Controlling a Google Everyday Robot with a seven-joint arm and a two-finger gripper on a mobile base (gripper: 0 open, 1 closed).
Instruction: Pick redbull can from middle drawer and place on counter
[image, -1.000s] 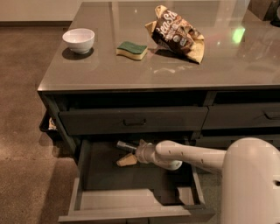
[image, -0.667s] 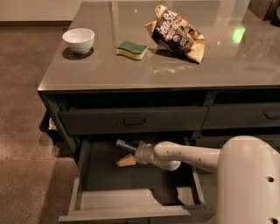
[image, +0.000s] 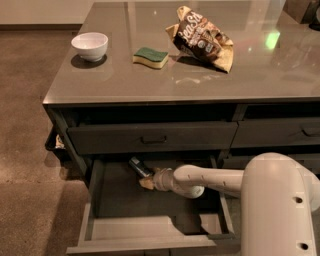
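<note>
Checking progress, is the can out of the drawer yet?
No. The can sits tilted inside the open drawer, with the gripper right beside it.

The middle drawer (image: 150, 227) is pulled out, with open floor toward its front edge and left corner. The handled drawer (image: 152, 138) overhangs its back edge, where the gripper (image: 147, 183) sits by the redbull can (image: 140, 167). The arm (image: 210, 180) crosses the right side. On the counter (image: 175, 85), a white bowl (image: 90, 45) near the left edge, a sponge (image: 151, 56) and a snack bag (image: 202, 40) take up space. The strip along the front edge is open.
</note>
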